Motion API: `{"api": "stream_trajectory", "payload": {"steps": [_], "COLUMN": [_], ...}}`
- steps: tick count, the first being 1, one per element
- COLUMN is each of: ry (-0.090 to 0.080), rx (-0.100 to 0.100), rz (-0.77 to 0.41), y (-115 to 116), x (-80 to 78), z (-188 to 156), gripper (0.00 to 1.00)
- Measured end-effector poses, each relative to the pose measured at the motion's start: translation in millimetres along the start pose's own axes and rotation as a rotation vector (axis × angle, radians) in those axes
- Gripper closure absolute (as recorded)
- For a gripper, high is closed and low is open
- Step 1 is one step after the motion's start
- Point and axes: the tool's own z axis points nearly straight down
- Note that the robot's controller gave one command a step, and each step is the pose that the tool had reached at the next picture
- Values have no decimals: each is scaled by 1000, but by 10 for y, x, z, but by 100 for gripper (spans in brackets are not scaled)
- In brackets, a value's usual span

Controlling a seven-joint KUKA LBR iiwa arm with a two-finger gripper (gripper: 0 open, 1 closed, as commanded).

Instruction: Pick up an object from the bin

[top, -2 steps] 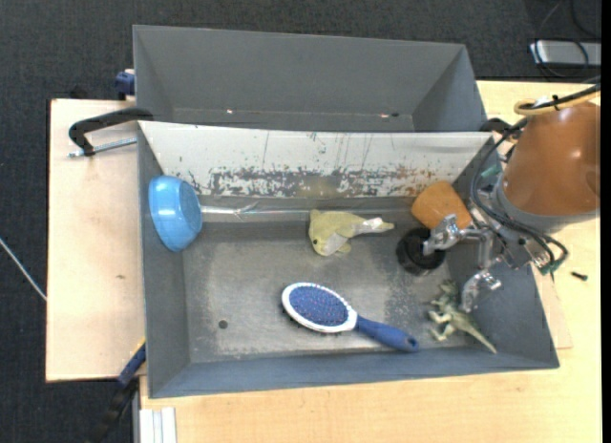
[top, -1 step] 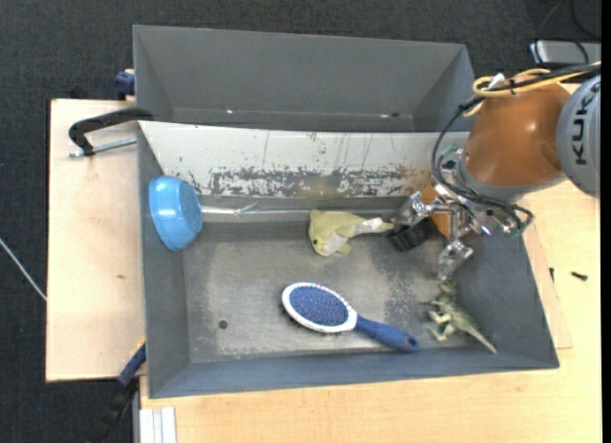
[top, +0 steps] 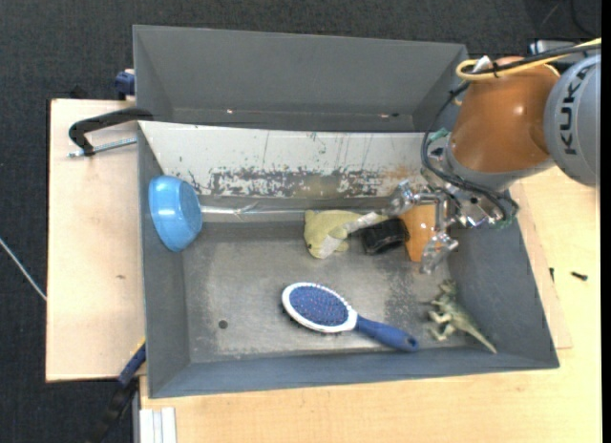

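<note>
- Camera view: the gripper [top: 434, 245] hangs low at the 3 o'clock side of the bin [top: 286, 78], close to where the floor meets the back wall [top: 286, 159].
- I cannot tell whether the gripper is apart or together; its metal parts run into each other against the clutter beneath.
- The thing nearest it is a small orange piece [top: 416, 231], just at the gripper's 9 o'clock and seemingly touching it. I judge this the likeliest target, but nothing shows it as held.
- At the orange piece's 9 o'clock, touching or nearly so, lies a black block [top: 384, 236], and beyond that a yellow lump [top: 327, 232]. The three make a row along the foot of the back wall.
- A green toy [top: 453, 319], spiky like a small lizard, lies at the gripper's 6 o'clock, apart from it, in the 4 o'clock corner of the floor.
- A blue brush [top: 320, 307] lies at the floor's 6 o'clock with its handle pointing to 4 o'clock. A blue bowl [top: 174, 212] leans on the wall at 9 o'clock, well apart from everything else.
- Risk: the orange piece and the black block sit so close that a grasp could catch both, or push the block into the lump and take nothing.
- Risk: the wall is near, so a gripper that comes down a little off could scrape it or wedge the piece against it.
- Risk: a rounded, smooth-looking piece gripped off-centre may well slip out during the lift.
</note>
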Motion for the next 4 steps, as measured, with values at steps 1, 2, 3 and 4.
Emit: {"api": "stream_trajectory", "payload": {"steps": [1,2,3,4], "ry": [2,1,6,2], "rx": [1,1,0,-5], "rz": [178,177,177,247], "y": [497,488,492,1271], "x": [87,81,98,-45], "z": [319,301,317,-228], "gripper": [0,100,0,0]}}
